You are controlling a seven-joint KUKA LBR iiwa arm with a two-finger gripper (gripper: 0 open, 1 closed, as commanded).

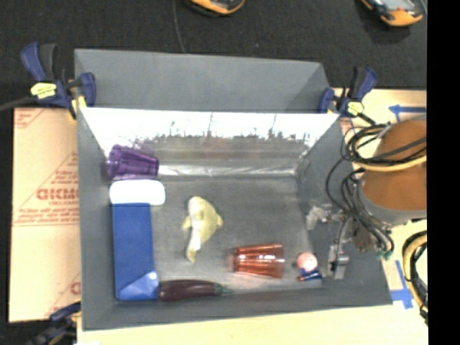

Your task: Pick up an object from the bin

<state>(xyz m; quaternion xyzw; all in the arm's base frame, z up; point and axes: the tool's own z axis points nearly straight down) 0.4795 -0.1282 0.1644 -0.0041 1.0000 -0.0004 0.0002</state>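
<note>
Left side of the bin point(201, 77) has a purple cup point(131, 163) lying on its side, with a blue box point(134, 244) with a white cap right below it. Mid-floor there's a yellowish toy point(199, 226), and a dark purple eggplant point(190, 290) sits along the front wall. Next comes a red see-through cup point(258, 260) on its side. Then the little pink ball point(307, 261), near the front right corner. The claw point(335, 259) is just right of that ball, close beside it. Can't tell how wide it's open, and there's nothing visibly in its grip.
</note>
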